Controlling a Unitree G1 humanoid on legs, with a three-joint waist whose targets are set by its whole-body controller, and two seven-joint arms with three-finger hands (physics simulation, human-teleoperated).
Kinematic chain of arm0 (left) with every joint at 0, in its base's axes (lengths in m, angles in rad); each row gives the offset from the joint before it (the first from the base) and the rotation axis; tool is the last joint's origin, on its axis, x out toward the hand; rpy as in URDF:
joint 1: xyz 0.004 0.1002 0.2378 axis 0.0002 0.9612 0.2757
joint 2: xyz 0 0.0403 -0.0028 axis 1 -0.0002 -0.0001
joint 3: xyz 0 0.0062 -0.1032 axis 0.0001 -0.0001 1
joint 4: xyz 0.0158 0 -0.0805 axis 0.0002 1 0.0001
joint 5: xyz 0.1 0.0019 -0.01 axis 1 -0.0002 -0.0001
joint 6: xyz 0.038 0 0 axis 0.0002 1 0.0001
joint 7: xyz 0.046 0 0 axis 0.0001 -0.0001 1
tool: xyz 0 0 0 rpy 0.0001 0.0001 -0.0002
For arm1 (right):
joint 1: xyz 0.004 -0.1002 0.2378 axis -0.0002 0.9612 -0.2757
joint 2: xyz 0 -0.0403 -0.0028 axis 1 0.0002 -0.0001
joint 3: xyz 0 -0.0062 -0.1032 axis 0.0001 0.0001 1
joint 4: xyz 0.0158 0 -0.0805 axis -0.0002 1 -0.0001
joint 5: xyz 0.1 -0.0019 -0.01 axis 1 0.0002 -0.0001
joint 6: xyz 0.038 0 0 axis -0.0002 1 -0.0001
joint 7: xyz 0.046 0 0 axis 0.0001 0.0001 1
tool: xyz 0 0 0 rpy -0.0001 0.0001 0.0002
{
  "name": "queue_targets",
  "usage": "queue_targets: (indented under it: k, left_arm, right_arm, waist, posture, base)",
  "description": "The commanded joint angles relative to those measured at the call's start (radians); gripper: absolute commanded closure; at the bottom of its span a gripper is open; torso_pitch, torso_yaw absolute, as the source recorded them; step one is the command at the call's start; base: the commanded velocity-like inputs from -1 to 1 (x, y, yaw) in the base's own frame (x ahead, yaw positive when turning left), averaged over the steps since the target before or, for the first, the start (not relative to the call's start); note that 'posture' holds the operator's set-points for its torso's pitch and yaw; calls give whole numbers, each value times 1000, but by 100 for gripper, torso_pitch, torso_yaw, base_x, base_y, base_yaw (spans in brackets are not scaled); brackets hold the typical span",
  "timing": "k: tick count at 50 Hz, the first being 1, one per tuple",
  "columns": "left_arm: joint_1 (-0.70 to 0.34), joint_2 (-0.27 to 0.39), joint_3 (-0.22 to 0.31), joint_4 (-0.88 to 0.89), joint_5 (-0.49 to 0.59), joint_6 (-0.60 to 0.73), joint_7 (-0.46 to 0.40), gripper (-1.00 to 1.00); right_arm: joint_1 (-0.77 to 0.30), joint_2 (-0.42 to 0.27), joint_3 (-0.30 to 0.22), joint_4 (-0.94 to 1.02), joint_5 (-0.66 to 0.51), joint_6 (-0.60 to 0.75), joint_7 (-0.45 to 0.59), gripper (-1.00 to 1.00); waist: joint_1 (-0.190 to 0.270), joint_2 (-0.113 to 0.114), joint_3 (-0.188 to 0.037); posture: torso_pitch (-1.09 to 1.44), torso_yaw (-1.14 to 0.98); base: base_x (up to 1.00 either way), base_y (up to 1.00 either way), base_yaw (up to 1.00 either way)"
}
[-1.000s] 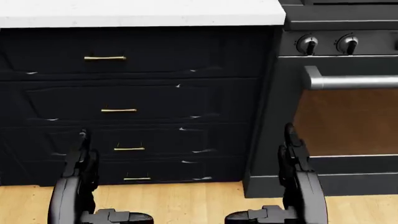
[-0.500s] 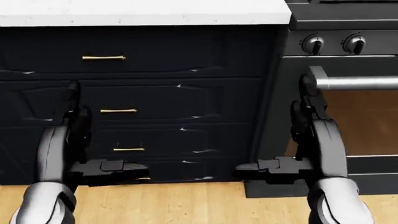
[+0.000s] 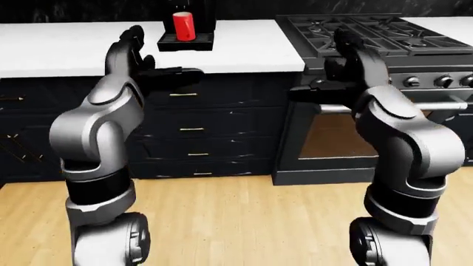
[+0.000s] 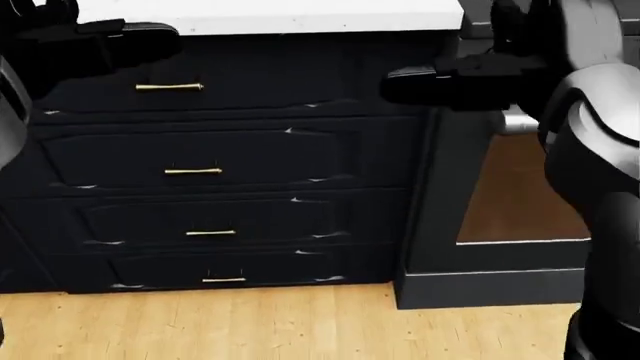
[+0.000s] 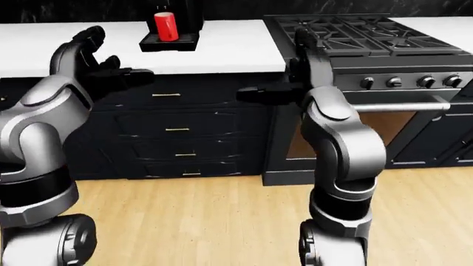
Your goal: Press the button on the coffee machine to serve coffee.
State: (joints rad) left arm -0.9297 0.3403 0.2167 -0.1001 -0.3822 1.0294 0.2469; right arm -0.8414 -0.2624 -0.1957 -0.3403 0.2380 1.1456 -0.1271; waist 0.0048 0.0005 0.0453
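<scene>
The black coffee machine [image 3: 193, 19] stands on the white counter [image 3: 66, 50] at the top of the left-eye view, its upper part cut off, so no button shows. A red cup [image 3: 182, 26] stands on its drip tray. My left hand [image 3: 151, 58] is open and empty, raised at counter height, below and left of the machine. My right hand [image 3: 321, 66] is open and empty, raised by the stove's left edge, right of the machine. Both hands are well short of the machine. In the head view they show only as dark shapes at the top corners.
A black stove [image 3: 355, 27] with burners, knobs [image 3: 412, 81] and a steel oven handle stands right of the counter. Dark drawers [image 4: 200, 150] with brass pulls fill the cabinet below the counter. A wood floor [image 3: 237, 221] lies underneath.
Both arms have risen from near the floor to counter height, and the hands have gone to the top edge of the head view. The cabinet and oven hardly shifted.
</scene>
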Motion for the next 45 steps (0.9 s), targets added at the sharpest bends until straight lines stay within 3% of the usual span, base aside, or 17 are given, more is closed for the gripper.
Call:
queue_targets:
  k: [1,14,15,18,24,29,32,33,35,38,41,43,45]
  left_arm:
    - [-67,28,14,-16,-12,-26,8,-100]
    - [-251,113,15,146,-47,-36,12,-100]
    - [-255,117,14,149,-48,-36,12,-100]
    - [-258,121,13,156,-53,-40,11,-100]
    - [-255,124,12,158,-55,-51,11,-100]
    - [-260,126,13,159,-62,-50,15,-100]
    - [-268,126,15,137,-73,-30,24,-100]
    - [-271,128,12,137,-74,-27,24,-100]
    - [-276,128,13,140,-76,-25,25,-100]
    - [-287,132,14,148,-77,-28,27,-100]
    - [-283,136,17,145,-81,-29,28,-100]
    - [-276,136,24,133,-91,-24,33,-100]
    - [-276,140,21,134,-93,-24,34,-100]
  right_arm:
    - [-70,-24,-5,-4,17,-4,-10,-100]
    - [-227,-86,-2,115,63,-6,-8,-100]
    - [-238,-91,-4,117,68,0,-8,-100]
    - [-256,-109,-15,104,81,28,-13,-100]
    - [-263,-134,-10,138,73,2,6,-100]
    - [-267,-135,-6,152,67,-10,7,-100]
    - [-245,-134,-10,134,69,-11,8,-100]
    - [-247,-134,-13,131,71,-5,6,-100]
    - [-248,-137,-14,132,72,-5,7,-100]
    - [-259,-141,-11,138,71,-6,5,-100]
    - [-259,-139,-12,134,73,0,1,-100]
    - [-237,-131,-5,115,73,3,-1,-100]
    - [-250,-137,-7,116,71,13,1,-100]
  waist:
    - [1,1,-28]
    - [1,0,-21]
    - [-1,4,-46]
    - [-2,6,-24]
    - [-3,-14,-17]
    - [-4,12,-19]
    - [-11,76,-23]
    - [-8,53,-18]
    - [-11,63,-16]
    - [-6,44,-26]
    - [0,19,-18]
    - [6,-9,-17]
    - [11,-67,-37]
  posture:
    - [0,0]
    - [0,0]
    - [0,0]
    - [0,0]
    - [0,0]
    - [0,0]
    - [0,0]
    - [0,0]
    - [0,0]
    - [0,0]
    - [0,0]
    - [0,0]
    - [0,0]
  base:
    - [0,0,0]
    - [0,0,0]
    - [7,0,0]
    - [16,0,0]
    - [20,0,0]
    - [21,0,0]
    - [21,0,0]
    - [21,0,0]
    - [22,0,0]
    - [22,0,0]
    - [21,0,0]
    - [17,0,0]
    - [14,0,0]
